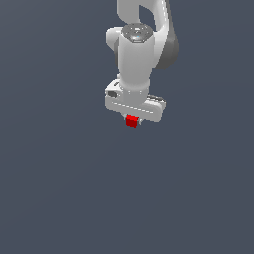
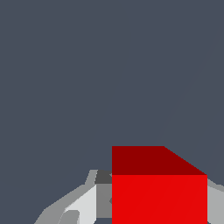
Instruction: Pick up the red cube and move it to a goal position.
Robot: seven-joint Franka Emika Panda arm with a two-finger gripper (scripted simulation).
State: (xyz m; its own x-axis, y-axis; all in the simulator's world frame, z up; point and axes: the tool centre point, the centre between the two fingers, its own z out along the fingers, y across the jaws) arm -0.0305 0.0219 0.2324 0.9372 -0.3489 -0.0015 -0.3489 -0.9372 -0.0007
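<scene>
The red cube [image 1: 131, 121] is small and bright red, and it shows just below the white hand of the arm in the exterior view. My gripper [image 1: 132, 122] is shut on it, with the fingers mostly hidden behind the hand and cube. In the wrist view the red cube [image 2: 159, 192] fills the near part of the picture, with a grey-white finger [image 2: 85, 203] against one side and a sliver of the other finger [image 2: 216, 205] against the opposite side. No goal marker shows in either view.
The white arm [image 1: 141, 44] rises from the hand toward the top of the exterior view. Around it lies only a plain dark grey-blue surface [image 1: 59, 188].
</scene>
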